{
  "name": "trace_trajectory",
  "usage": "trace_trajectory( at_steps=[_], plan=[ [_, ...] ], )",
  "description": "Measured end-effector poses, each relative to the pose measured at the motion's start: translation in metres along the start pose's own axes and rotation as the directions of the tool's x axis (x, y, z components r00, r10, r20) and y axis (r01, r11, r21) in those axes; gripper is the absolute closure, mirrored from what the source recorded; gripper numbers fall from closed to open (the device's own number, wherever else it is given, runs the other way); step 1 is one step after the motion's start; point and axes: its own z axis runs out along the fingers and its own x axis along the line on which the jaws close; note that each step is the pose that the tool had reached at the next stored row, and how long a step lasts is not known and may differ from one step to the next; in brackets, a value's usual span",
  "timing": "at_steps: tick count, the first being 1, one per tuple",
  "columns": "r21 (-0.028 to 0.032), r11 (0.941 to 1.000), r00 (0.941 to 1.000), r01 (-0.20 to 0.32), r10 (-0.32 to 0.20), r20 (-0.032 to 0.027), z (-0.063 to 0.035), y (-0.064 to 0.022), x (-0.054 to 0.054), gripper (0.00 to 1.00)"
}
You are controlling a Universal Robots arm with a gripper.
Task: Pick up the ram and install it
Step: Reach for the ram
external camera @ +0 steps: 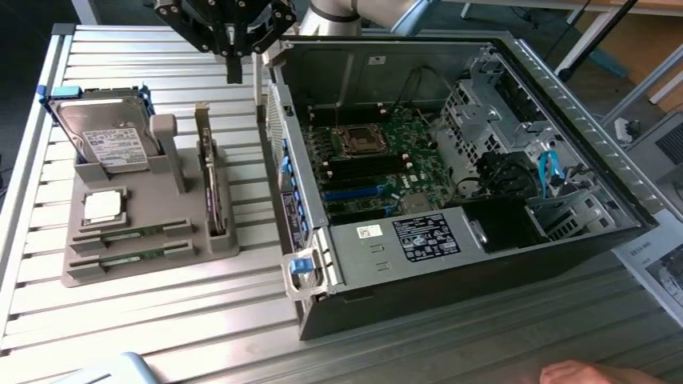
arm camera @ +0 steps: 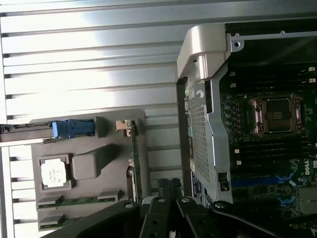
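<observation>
In the exterior view, the black metal tool (external camera: 235,76) is hanging with its fingers pressed together and gripping nothing. It is hovering over the ribbed aluminium surface (external camera: 160,320), between the grey moulded plastic holder (external camera: 149,270) and the open black steel computer case (external camera: 427,272). The ram (external camera: 133,234), a thin green circuit-board stick, is sitting in a slot of the holder, with its twin stick (external camera: 133,258) resting just beside it. It is looking light, stiff and fragile, best pinched across its long edges, clear of the chips. In the wrist view, the tool (arm camera: 168,191) is hovering apart from the ram (arm camera: 79,201), beside the case's perforated grey wall (arm camera: 203,144).
</observation>
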Motion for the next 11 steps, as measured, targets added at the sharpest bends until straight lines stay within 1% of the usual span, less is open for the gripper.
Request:
trace_trajectory(
  at_steps=[6, 8, 10, 11],
  plan=[
    [0.0, 1.0, 1.0, 0.0, 0.0, 0.0, -0.0006, -0.0017, 0.022, 0.89],
    [0.0001, 1.0, 1.0, 0.0, 0.0, -0.0001, -0.0011, -0.0027, 0.036, 0.89],
    [0.0, 1.0, 1.0, 0.0, 0.0, 0.0, -0.0012, -0.0032, 0.043, 0.89],
    [0.0001, 1.0, 1.0, 0.0, 0.0, -0.0001, -0.0014, -0.0036, 0.048, 0.89]
  ],
)
